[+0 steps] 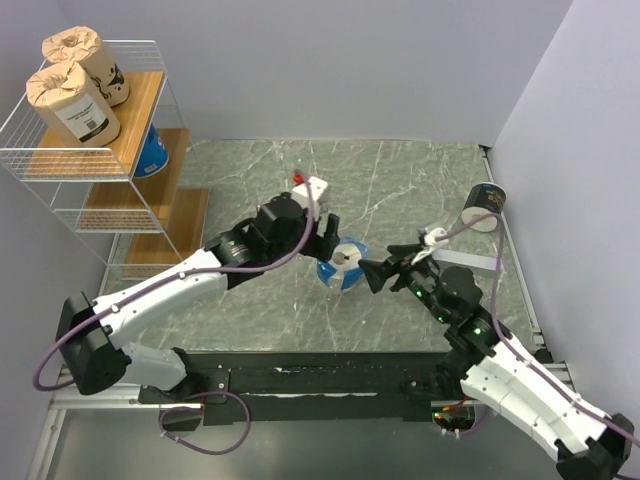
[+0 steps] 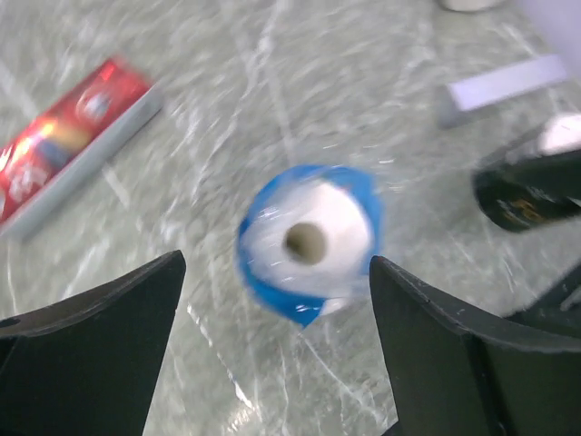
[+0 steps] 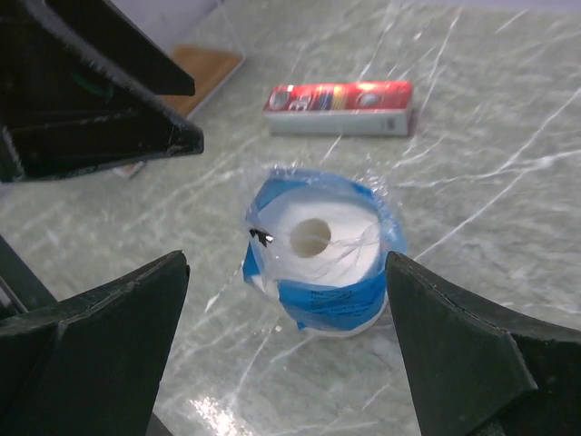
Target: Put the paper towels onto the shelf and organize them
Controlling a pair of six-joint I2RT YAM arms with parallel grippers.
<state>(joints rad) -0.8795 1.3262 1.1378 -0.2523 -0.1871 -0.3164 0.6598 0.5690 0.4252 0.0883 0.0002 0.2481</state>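
A blue-and-white paper towel roll (image 1: 343, 263) stands on end on the marbled surface (image 1: 420, 180), hollow core up, in the gap between the two arms. The left end effector (image 1: 325, 238) hangs just behind and above it. Its fingers are spread wider than the roll and grip nothing, though the left wrist view is blurred. The right end effector (image 1: 375, 272) faces the roll from the other side, also spread open and empty. The roll sits beyond its fingertips (image 3: 172, 272) without touching them.

Either arm looks placed to reach for the wrapper. The left one is on the shelf's side and seems the likelier carrier.

A flat red box (image 3: 339, 107) lies on the surface beyond the roll. A dark roll (image 1: 487, 205) waits well apart, near the right wall.

On the white wire shelf (image 1: 30, 165) at far left, two kraft-brown rolls (image 1: 75, 100) share the top board. A second blue roll (image 1: 152, 150) stands one tier down. That grouping suggests sorting by kind, so the place beside the blue roll is probably where this one goes.
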